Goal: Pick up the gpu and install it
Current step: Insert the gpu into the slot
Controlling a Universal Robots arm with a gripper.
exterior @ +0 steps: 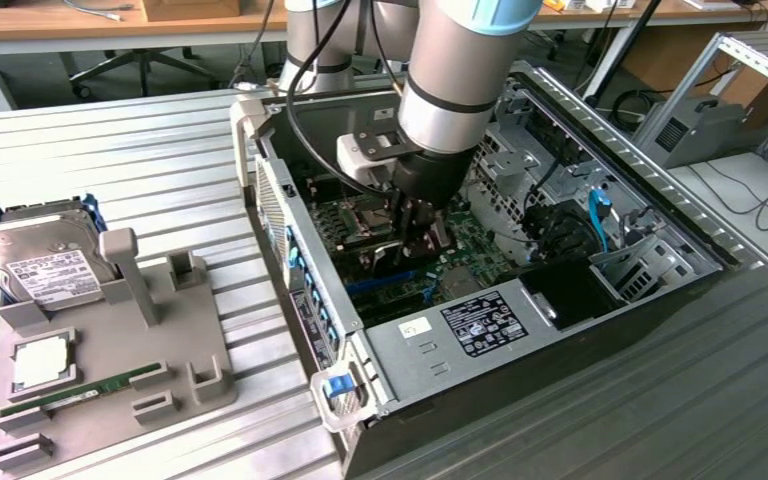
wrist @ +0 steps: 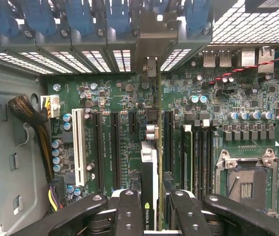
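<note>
My gripper (wrist: 155,209) is shut on the gpu (wrist: 149,169), which I see edge-on as a thin dark card with a green logo, pinched between the two black fingers (wrist: 128,216). The card stands upright over the long black expansion slots of the green motherboard (wrist: 115,98). Its silver-grey end bracket (wrist: 148,46) reaches the case's rear wall between the blue slot latches. In the exterior view the gripper (exterior: 418,240) is deep inside the open computer case (exterior: 491,330), just above the motherboard. Whether the card's edge sits in a slot is hidden.
On the exterior view's left, a grey fixture (exterior: 157,350) on the metal table holds a hard drive (exterior: 44,265), a green memory stick (exterior: 84,390) and a square chip (exterior: 40,362). Inside the case are a white slot (wrist: 78,147), a cable bundle (wrist: 31,118) and the empty processor socket (wrist: 245,184).
</note>
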